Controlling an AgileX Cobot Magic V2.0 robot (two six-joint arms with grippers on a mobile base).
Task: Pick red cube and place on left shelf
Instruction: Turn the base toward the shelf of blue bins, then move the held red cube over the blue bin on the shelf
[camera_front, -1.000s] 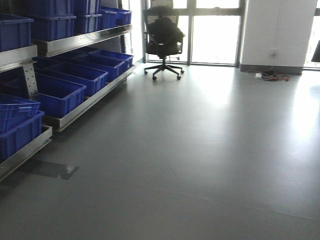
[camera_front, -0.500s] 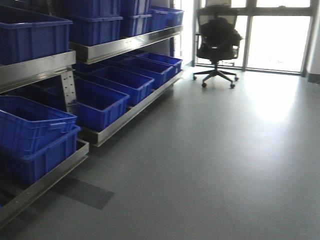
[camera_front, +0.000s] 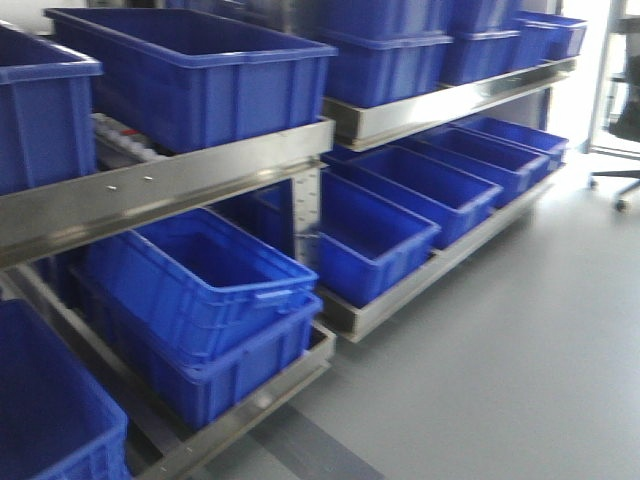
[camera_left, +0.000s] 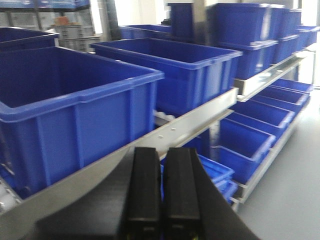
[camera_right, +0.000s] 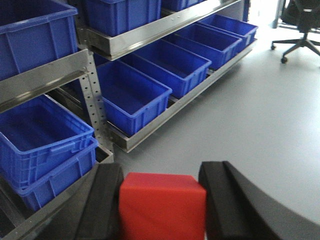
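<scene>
**Right wrist view.** The right fingers (camera_right: 102, 200) are clamped on the cube (camera_right: 162, 206), one black finger against each side, at bottom centre of the frame. The cube is bright red, its top and near face showing, and it is held above the floor (camera_right: 240, 110). The shelf (camera_right: 40, 80) fills the left and upper left of the frame, well apart from the cube. Its lower level carries open blue crates (camera_right: 132, 95) in a row running toward the upper right. A perforated steel post (camera_right: 97, 105) stands between two of them. A chair (camera_right: 300, 20) sits in the upper right corner.

**Left wrist view.** The left fingers (camera_left: 145, 190) are together at bottom centre, with only a thin dark seam between them and nothing held. The shelf's steel rail (camera_left: 190, 125) runs diagonally behind them, from lower left toward the right edge. Whether the fingers touch the rail cannot be told. Large crates sit on the level above the rail, and white rollers (camera_left: 162, 117) show beneath one of them.

**Front view.** The shelf takes up the left and centre, with crates on both levels. At lower left, two crates sit nested one inside the other. Grey floor lies at lower right. The frame is somewhat blurred.
</scene>
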